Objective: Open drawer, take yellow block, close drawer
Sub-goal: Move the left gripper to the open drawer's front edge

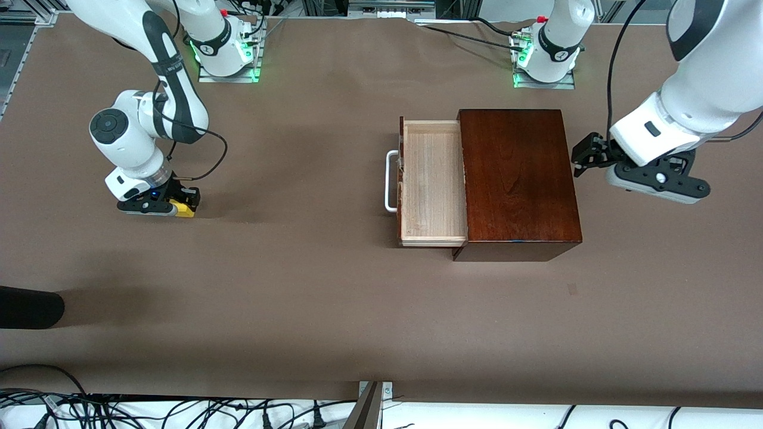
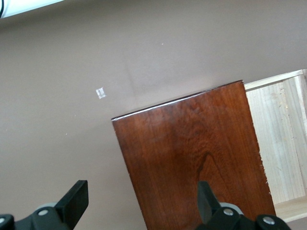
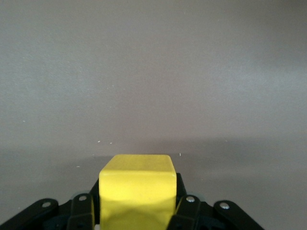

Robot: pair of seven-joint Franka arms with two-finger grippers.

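The drawer (image 1: 432,182) of the dark reddish-brown wooden box (image 1: 518,179) stands pulled out toward the right arm's end, its pale interior bare and its white loop handle (image 1: 390,182) out in front. My right gripper (image 1: 176,207) is shut on the yellow block (image 1: 185,209), held up above the table toward the right arm's end; the block (image 3: 136,189) fills the space between its fingers (image 3: 82,211). My left gripper (image 1: 587,156) hangs open beside the box at the left arm's end; in its wrist view the gripper (image 2: 141,194) holds nothing, and the box top (image 2: 192,158) and drawer interior (image 2: 283,134) show below it.
A dark rounded object (image 1: 30,307) juts in near the front camera at the right arm's end. Cables (image 1: 119,411) lie along the table's front edge. A small pale mark (image 2: 100,92) sits on the brown table (image 1: 298,298) near the box.
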